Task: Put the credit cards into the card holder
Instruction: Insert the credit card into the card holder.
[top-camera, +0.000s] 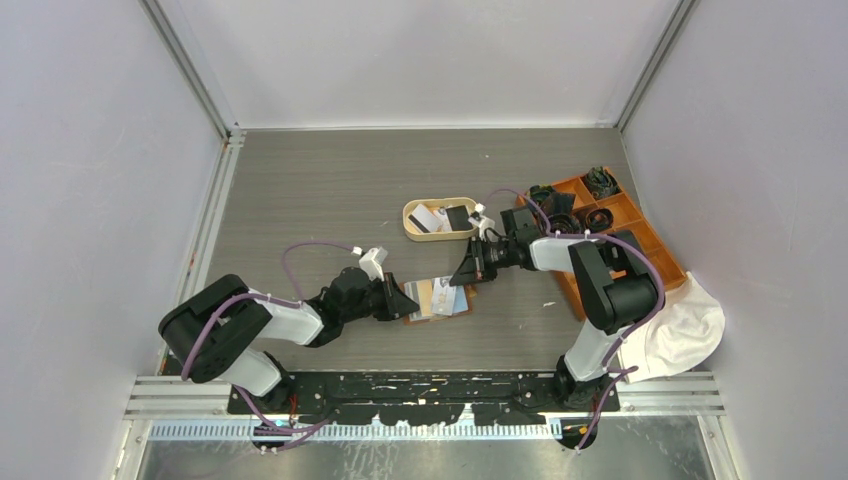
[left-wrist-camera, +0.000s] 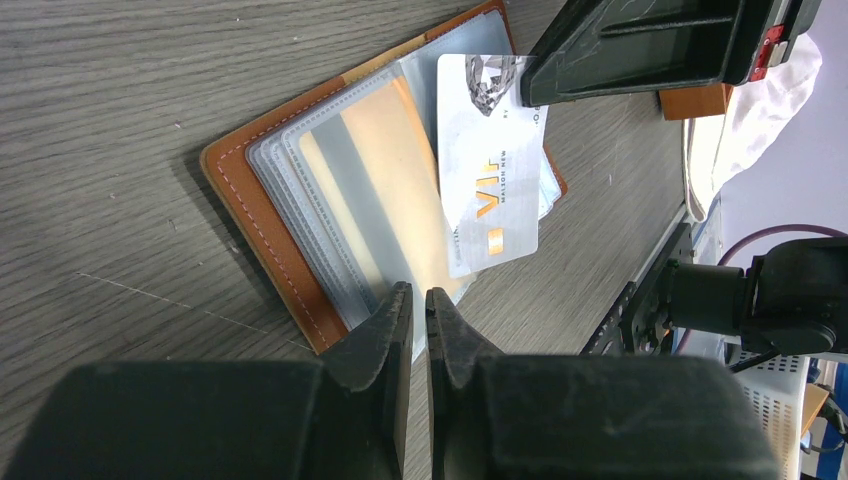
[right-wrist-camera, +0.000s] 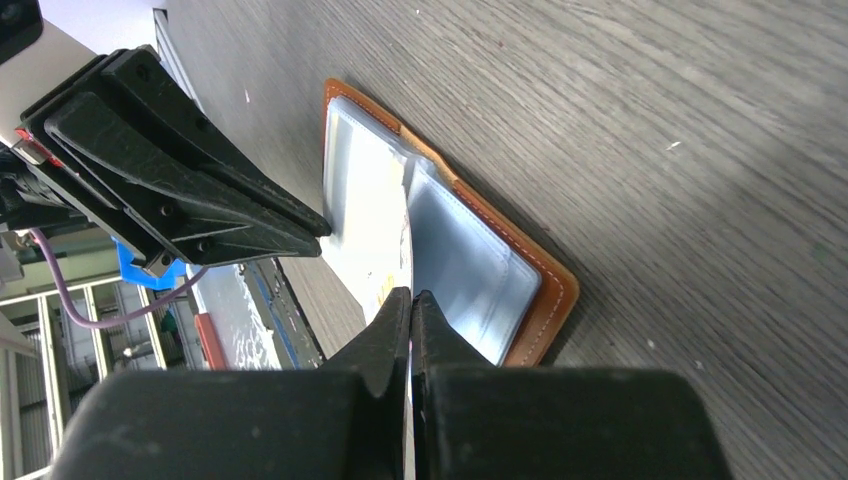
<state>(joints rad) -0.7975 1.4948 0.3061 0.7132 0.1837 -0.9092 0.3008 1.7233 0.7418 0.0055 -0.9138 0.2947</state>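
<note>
The brown leather card holder (top-camera: 424, 300) lies open on the table with its clear sleeves (left-wrist-camera: 345, 190) fanned out. My left gripper (left-wrist-camera: 420, 292) is shut on the edge of one clear sleeve at the holder's near side. My right gripper (right-wrist-camera: 411, 293) is shut on a white credit card (left-wrist-camera: 490, 170) with orange print. The card slants down over the sleeves, and I cannot tell whether its tip is inside a pocket. In the top view the two grippers (top-camera: 405, 297) (top-camera: 467, 274) face each other across the holder. More credit cards (top-camera: 436, 218) lie in the cream oval tray (top-camera: 410, 226).
An orange compartmented box (top-camera: 640, 235) with dark parts stands at the right, behind the right arm. A white cloth (top-camera: 690, 330) lies at the near right corner. Metal rails run along the table's left and front edges.
</note>
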